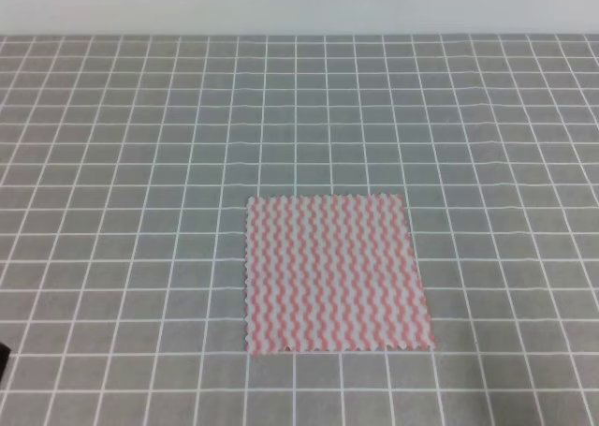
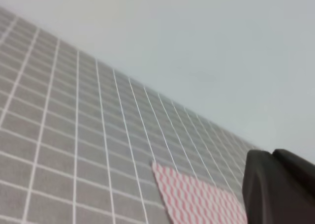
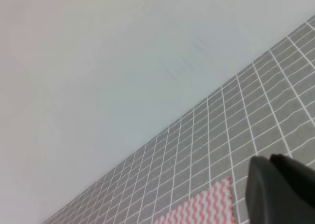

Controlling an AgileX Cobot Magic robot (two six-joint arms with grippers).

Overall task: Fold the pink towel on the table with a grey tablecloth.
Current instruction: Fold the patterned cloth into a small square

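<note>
The pink towel (image 1: 335, 272) lies flat and unfolded on the table with a grey tablecloth (image 1: 140, 164), a little right of centre and toward the front; it has pink-and-white wavy stripes and pinked edges. No gripper touches it. In the left wrist view only a dark part of my left gripper (image 2: 278, 189) shows at the lower right, with the towel's corner (image 2: 197, 199) beside it. The right wrist view likewise shows a dark part of my right gripper (image 3: 280, 192) at the lower right, beside a towel corner (image 3: 204, 209). Both views show the tips of the jaws.
The grey gridded cloth runs back to a pale wall (image 1: 299, 5) along the far edge. A small dark shape (image 1: 3, 359) sits at the left edge of the exterior view.
</note>
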